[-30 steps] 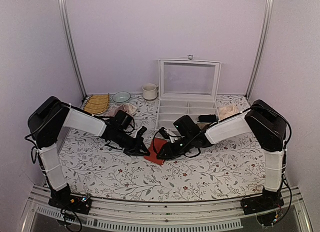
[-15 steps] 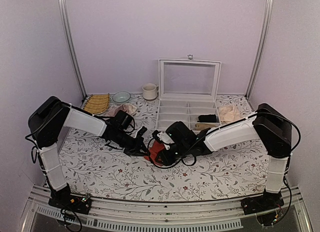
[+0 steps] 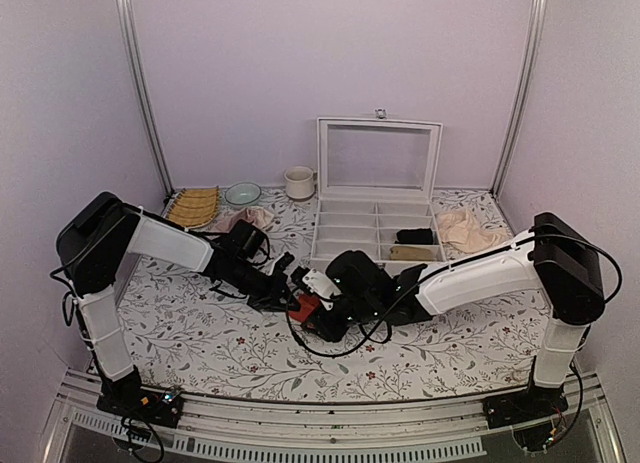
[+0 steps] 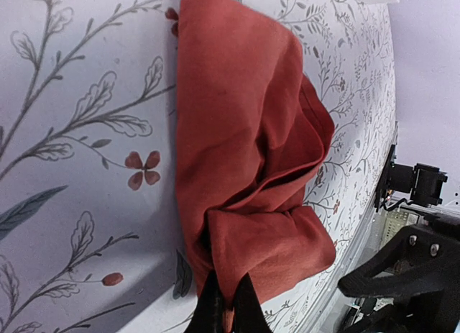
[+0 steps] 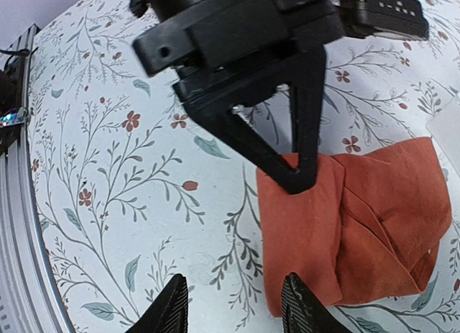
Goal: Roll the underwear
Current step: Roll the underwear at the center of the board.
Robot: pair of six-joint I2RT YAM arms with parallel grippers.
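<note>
The underwear (image 3: 304, 306) is a folded red-orange bundle on the floral table between both grippers; no waistband shows. In the left wrist view it (image 4: 244, 153) lies creased, and my left gripper (image 4: 223, 304) is shut, pinching its near edge. In the right wrist view the underwear (image 5: 352, 225) lies at the right, the left gripper's fingers (image 5: 287, 167) pinch its top corner, and my right gripper (image 5: 233, 308) is open and empty, hovering just beside its left edge. From above, the right gripper (image 3: 318, 318) sits over the bundle.
An open white compartment box (image 3: 375, 228) with rolled dark and beige items stands behind. A pale beige cloth (image 3: 462, 228) lies to its right, a dusty-pink cloth (image 3: 245, 218), a bowl (image 3: 242, 193), a mug (image 3: 298, 182) and a woven mat (image 3: 193, 205) at the back left.
My right arm has risen a little, its gripper turning while it stays over the bundle. The left gripper has stayed pinching the fabric.
</note>
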